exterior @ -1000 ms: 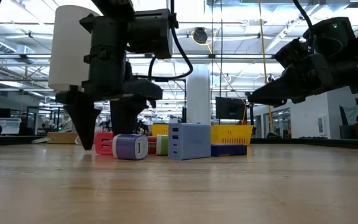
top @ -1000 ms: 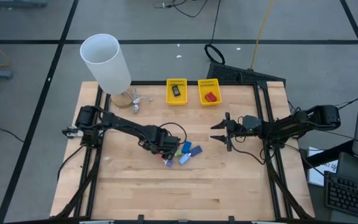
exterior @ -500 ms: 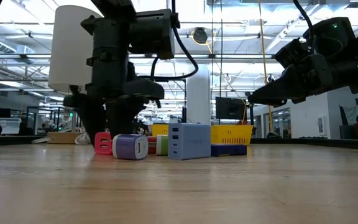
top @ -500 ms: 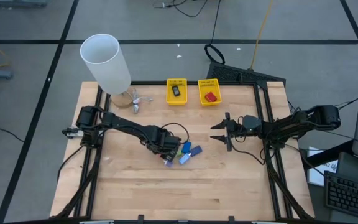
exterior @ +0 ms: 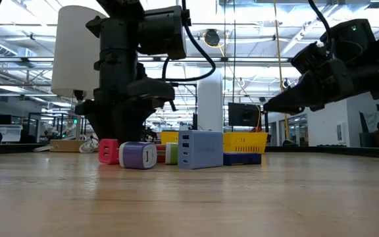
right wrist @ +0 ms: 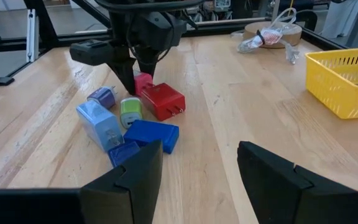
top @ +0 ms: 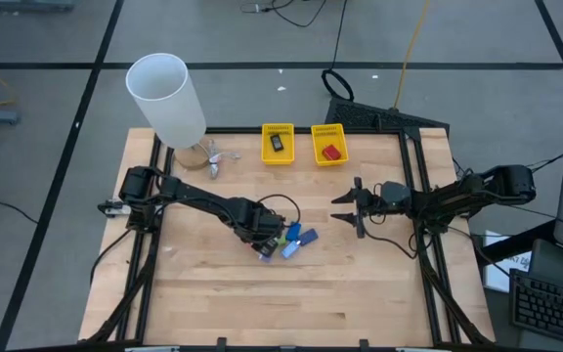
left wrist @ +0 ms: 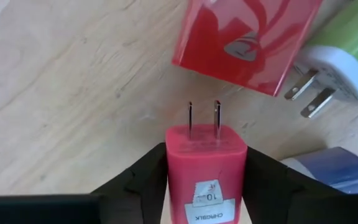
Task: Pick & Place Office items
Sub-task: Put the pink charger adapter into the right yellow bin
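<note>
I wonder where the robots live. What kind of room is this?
Probably a big robot lab or workshop. The low view shows high ceiling beams behind the arms, the high view a wooden table and a keyboard beside it.

Glossy plastic red charger (left wrist: 206,174), metal prongs (left wrist: 202,117)

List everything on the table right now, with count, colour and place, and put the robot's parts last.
cylinder: 1, white, far left corner
disc: 1, wooden, at the cylinder's foot, clear scraps on it
baskets: 2, yellow, side by side at the far edge
black item: 1, in the left basket
red item: 1, in the right basket
pink charger: 1, mid-table, between the left gripper's fingers
red charger: 1, next to the pink one
green charger: 1, in the same cluster
purple charger: 1, in the cluster
blue chargers: apparently 3, one pale, two darker, in the cluster
left gripper: down on the cluster, clamping the pink charger
right gripper: open, raised right of the cluster
</note>
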`<control>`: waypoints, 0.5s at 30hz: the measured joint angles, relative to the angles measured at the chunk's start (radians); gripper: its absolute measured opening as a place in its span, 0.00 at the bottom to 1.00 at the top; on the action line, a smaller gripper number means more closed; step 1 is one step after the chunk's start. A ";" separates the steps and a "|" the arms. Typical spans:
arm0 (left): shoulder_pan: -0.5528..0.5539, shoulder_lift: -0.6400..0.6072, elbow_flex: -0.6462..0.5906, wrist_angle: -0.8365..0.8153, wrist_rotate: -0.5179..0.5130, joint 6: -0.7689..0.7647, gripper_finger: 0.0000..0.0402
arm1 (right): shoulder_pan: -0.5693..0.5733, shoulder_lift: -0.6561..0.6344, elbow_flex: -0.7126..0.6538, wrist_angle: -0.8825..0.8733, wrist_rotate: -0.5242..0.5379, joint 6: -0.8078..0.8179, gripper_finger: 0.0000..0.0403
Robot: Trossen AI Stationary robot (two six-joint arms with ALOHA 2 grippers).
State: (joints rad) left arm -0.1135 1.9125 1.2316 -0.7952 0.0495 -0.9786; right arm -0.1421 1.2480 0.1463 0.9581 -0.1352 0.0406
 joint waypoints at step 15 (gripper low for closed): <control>0.045 -0.191 0.000 0.023 -0.145 0.177 0.38 | 0.000 0.000 0.000 0.001 0.002 -0.012 0.49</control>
State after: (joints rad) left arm -0.0687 1.7213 1.2316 -0.7722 -0.0959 -0.8017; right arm -0.1421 1.2480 0.1459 0.9593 -0.1337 0.0288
